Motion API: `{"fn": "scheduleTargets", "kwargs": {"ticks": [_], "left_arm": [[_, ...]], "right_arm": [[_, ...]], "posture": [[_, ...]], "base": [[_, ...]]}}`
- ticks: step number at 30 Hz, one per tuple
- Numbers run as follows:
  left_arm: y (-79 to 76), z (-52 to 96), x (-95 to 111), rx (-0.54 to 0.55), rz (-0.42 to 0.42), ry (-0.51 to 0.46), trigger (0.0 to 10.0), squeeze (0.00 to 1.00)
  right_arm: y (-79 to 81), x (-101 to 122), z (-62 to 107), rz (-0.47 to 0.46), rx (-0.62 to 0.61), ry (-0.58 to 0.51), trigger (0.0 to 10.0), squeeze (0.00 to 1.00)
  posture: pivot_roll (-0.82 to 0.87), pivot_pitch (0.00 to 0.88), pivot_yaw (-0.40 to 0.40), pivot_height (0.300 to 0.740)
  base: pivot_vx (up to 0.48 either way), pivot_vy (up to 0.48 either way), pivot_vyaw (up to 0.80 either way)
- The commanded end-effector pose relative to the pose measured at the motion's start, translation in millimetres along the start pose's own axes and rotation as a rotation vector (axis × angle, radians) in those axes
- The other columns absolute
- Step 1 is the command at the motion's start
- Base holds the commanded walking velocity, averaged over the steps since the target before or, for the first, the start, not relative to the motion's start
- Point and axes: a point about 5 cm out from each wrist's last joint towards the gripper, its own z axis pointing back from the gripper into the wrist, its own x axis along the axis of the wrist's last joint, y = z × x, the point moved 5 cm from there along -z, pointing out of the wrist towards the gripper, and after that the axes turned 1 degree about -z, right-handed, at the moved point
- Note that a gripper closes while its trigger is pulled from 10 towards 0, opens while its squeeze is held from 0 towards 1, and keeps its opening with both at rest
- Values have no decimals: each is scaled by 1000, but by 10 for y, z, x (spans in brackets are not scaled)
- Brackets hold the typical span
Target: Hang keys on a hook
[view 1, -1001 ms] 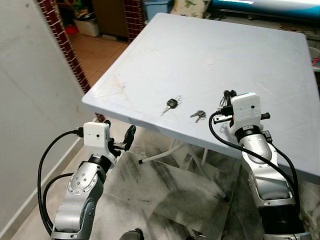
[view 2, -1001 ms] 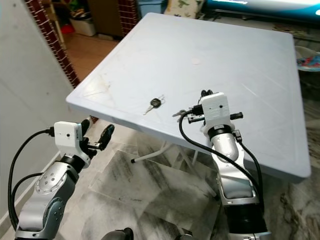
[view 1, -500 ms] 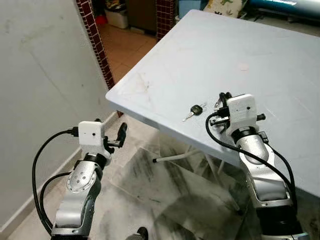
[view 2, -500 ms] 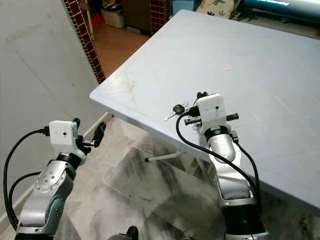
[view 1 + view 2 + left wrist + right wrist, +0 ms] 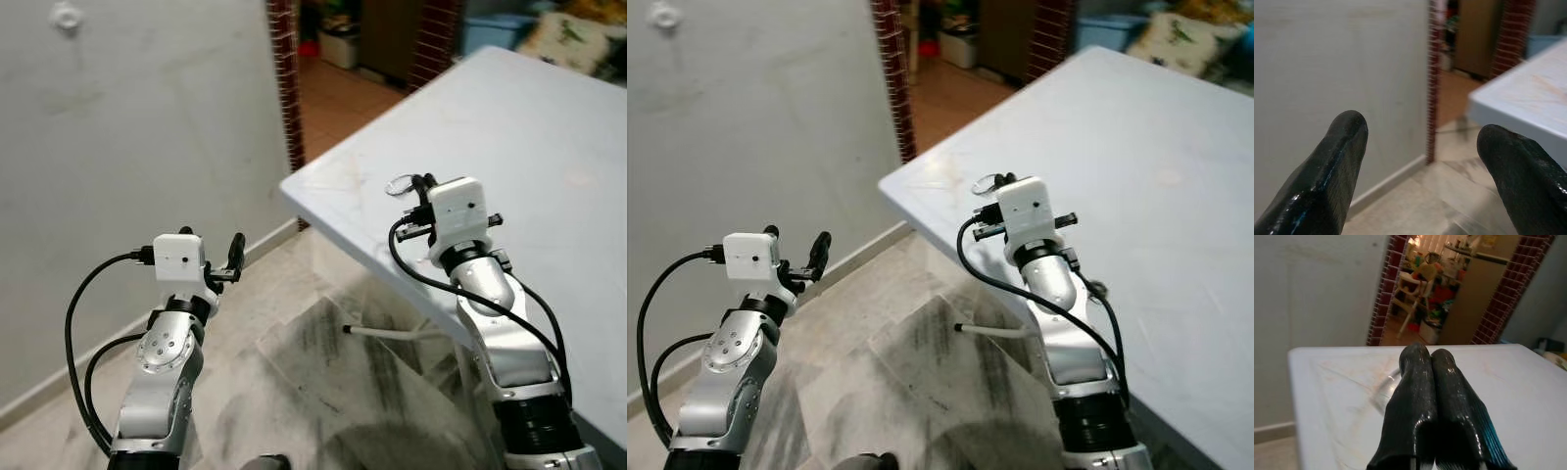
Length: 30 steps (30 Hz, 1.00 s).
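Note:
My right gripper [image 5: 418, 186] is shut on a set of keys; its silver key ring [image 5: 400, 182] sticks out past the fingertips, just above the near-left corner of the white table [image 5: 549, 127]. In the right wrist view the two fingers [image 5: 1422, 382] are pressed together and the ring [image 5: 1382, 390] is a blur beside them. A small round white hook [image 5: 67, 15] sits high on the grey wall at the far left. My left gripper [image 5: 233, 257] is open and empty, just above table height and pointing at that wall.
The grey wall [image 5: 137, 127] takes up the left side. A red brick pillar [image 5: 286, 69] marks a doorway to a cluttered room beyond. The table's leg [image 5: 392, 333] crosses below the top. Marbled floor tiles [image 5: 294, 392] lie between my arms.
The camera has swung left, bringing the wall and hook into view. The right gripper has stayed shut on the keys and carried them left towards the wall. The left arm has swung left too.

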Motion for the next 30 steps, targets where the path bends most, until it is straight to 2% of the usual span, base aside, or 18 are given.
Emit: {"fn": "scheduleTargets", "kwargs": {"ticks": [1,12,20,25,30], "left_arm": [[139,33,-81,57,-17,19,10000,0],[149,2,-145,68,-18,8,10000,0],[167,-57,-119,70,-20,-6,10000,0],[166,-61,-118,61,-23,-4,10000,0],[104,-18,-164,38,-30,14,10000,0]], "right_arm": [[137,47,0,-29,42,-20,10000,0],[297,37,-27,-56,91,-25,10000,0],[350,71,-82,-69,88,-40,10000,0],[353,54,-62,-60,87,-42,10000,0],[363,35,-41,-64,88,-37,10000,0]], "posture": [[-37,65,27,740],[-25,0,3,740],[-12,0,18,740],[-11,0,25,740],[-12,29,31,740]], "base": [[0,0,800],[0,0,60],[0,0,0],[0,0,655],[0,0,800]]}}
